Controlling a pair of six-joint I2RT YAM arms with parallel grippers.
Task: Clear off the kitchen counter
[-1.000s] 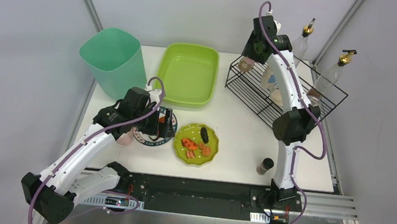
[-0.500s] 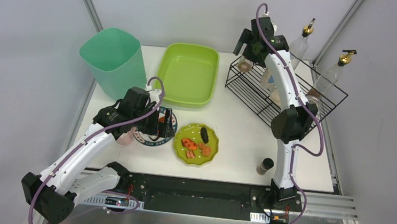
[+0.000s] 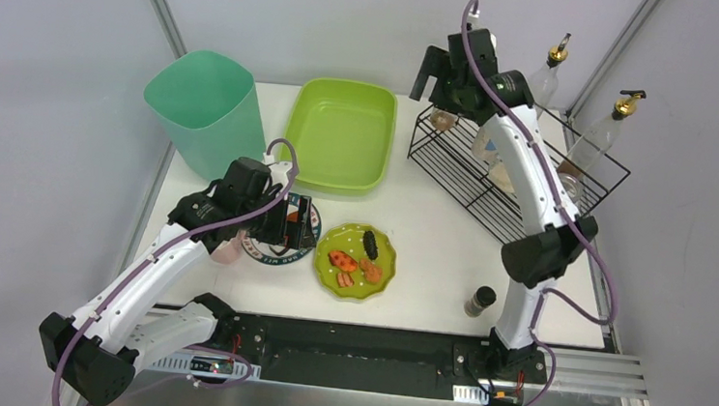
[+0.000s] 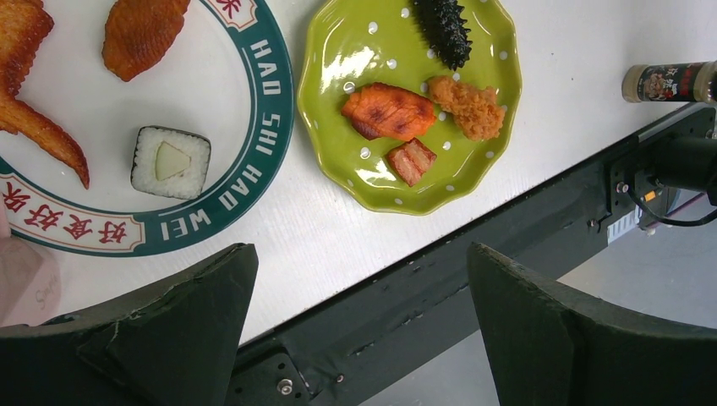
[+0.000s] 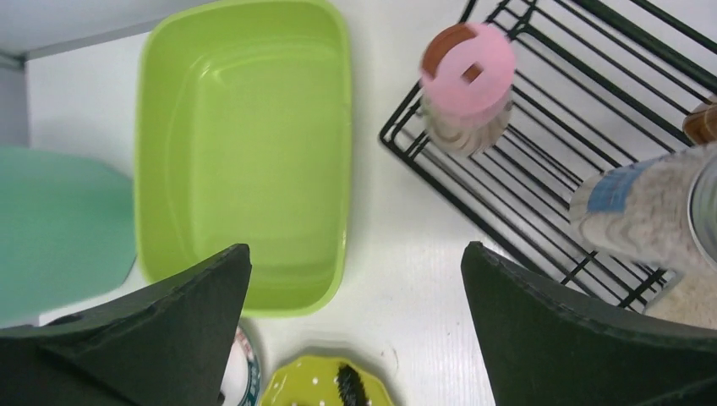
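The white kitchen counter (image 3: 430,238) holds a green dotted plate (image 3: 383,249) of food pieces, a white teal-rimmed plate (image 3: 257,251) and a small dark-capped spice jar (image 3: 480,300). My left gripper (image 3: 296,225) hovers open over the white plate's right edge. In the left wrist view, the left gripper (image 4: 359,249) stands wide with nothing between its fingers, above the counter's black front rail. My right gripper (image 3: 433,78) is open and empty, high over the left end of the wire rack (image 3: 513,171). A pink-lidded jar (image 5: 467,80) stands beside a blue-labelled jar in the rack.
A lime-green tub (image 3: 342,134) sits at the back centre, and a tall teal bin (image 3: 203,108) at the back left. Two pump bottles (image 3: 598,135) stand behind the rack. A pink cup (image 3: 228,251) lies under my left arm. The white plate (image 4: 194,85) carries a sushi roll (image 4: 171,161) and chicken wings.
My right gripper opened off the pink-lidded jar, leaving it in the rack, and drew up and to the left. The left arm has not moved.
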